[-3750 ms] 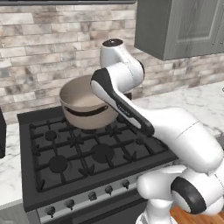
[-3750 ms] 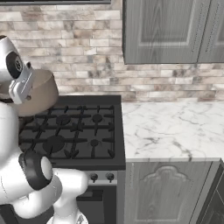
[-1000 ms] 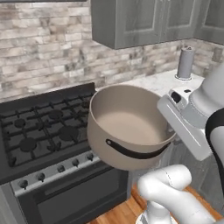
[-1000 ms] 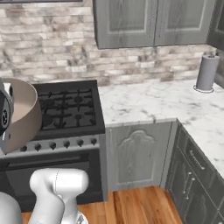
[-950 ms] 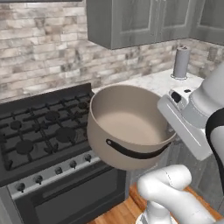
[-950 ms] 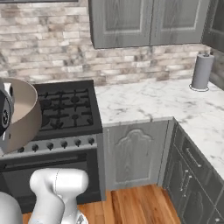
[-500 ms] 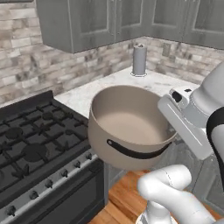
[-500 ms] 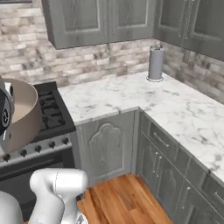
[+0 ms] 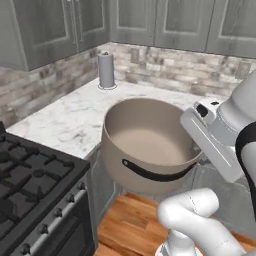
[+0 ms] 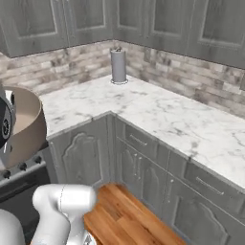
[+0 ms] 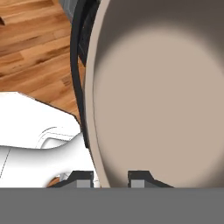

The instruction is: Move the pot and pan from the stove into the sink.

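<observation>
Gripping the rim of the pot, the fingers sit one on each side of its wall, holding it in the air above the wooden floor, beside the stove.

Pot is hanging above the wooden floor, right of the stove. Marble counter is lying behind it, running around the corner. Paper towel roll is standing on the counter against the backsplash, beneath the wall cabinets
</observation>
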